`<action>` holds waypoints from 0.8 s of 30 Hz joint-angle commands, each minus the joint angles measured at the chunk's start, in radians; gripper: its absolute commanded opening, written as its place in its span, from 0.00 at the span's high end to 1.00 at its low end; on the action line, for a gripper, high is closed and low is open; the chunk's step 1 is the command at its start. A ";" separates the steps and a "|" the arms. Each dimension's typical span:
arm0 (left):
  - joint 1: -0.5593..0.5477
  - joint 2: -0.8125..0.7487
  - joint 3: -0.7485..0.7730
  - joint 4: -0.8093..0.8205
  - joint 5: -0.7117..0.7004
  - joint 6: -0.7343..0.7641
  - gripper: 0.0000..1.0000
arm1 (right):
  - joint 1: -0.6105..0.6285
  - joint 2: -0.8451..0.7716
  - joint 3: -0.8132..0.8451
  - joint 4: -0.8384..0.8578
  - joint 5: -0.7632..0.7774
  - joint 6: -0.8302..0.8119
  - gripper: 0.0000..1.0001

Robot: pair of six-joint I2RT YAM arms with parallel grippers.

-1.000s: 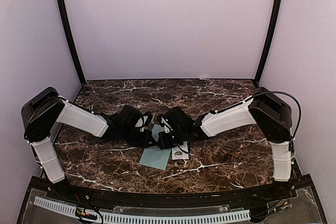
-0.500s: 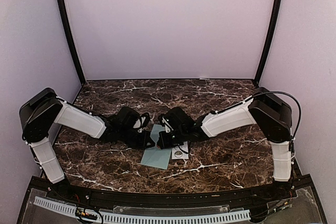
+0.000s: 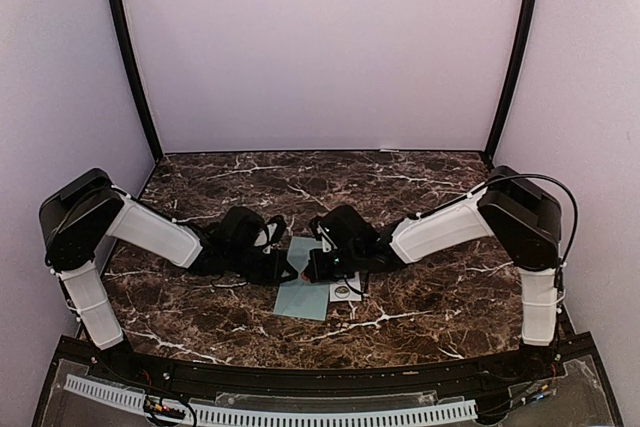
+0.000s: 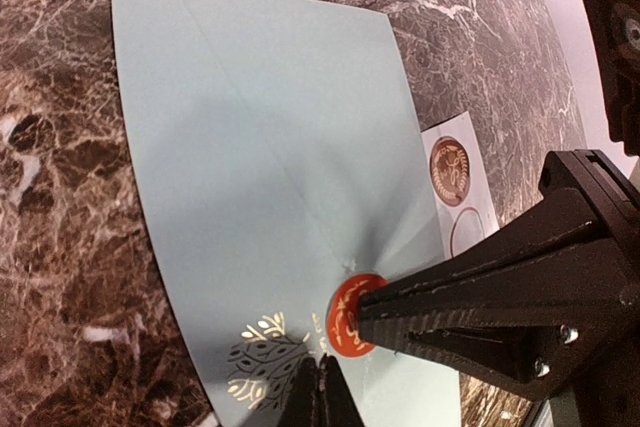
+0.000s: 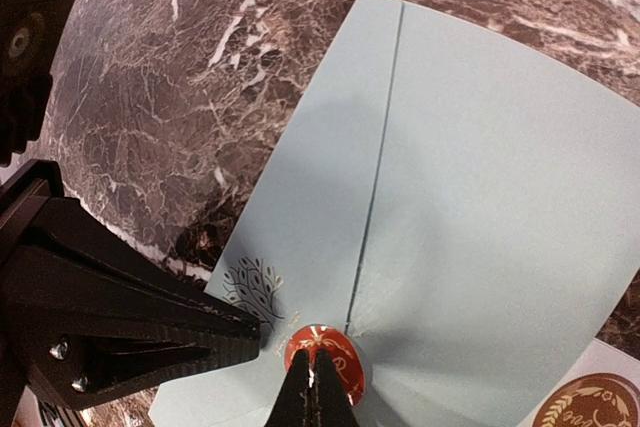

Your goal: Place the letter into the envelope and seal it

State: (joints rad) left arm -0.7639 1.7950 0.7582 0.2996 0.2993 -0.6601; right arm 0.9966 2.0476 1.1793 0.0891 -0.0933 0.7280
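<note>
Your dark marbled desk fills the floor of the booth, and both arms reach inward across it: the left arm from the left side, the right arm from the right, meeting near the middle towards the front edge. There you have the envelope, pale blue-grey, lying flat on the desk with its flap side up and the flap folded down. Your left end effector is closed with nothing between its fingers, and its tip sits low over the envelope just beside the seal; you cannot tell whether it touches the paper. Your right end effector is closed too, gripping nothing, with its tip down on the seal. A white sticker strip lies on the desk just beside the envelope's right edge, with one brown round sticker on it. The round red seal sits at the flap's point, and a small gold leaf print is just beside it
</note>
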 commanded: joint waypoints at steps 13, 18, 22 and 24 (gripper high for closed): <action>-0.009 0.057 -0.068 -0.209 -0.050 -0.001 1.00 | -0.039 -0.007 -0.064 -0.096 0.038 0.047 1.00; -0.008 0.054 -0.064 -0.214 -0.053 -0.002 1.00 | -0.041 -0.022 -0.080 -0.100 0.044 0.050 1.00; -0.009 0.050 -0.061 -0.217 -0.053 0.001 1.00 | -0.041 -0.044 -0.100 -0.098 0.045 0.054 1.00; -0.009 0.045 -0.060 -0.208 -0.047 0.002 1.00 | -0.041 -0.060 -0.107 -0.095 0.042 0.052 1.00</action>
State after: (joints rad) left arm -0.7643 1.7939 0.7513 0.3138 0.2981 -0.6632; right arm 0.9665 2.0064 1.1194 0.0990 -0.0822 0.7727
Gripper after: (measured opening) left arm 0.007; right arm 0.002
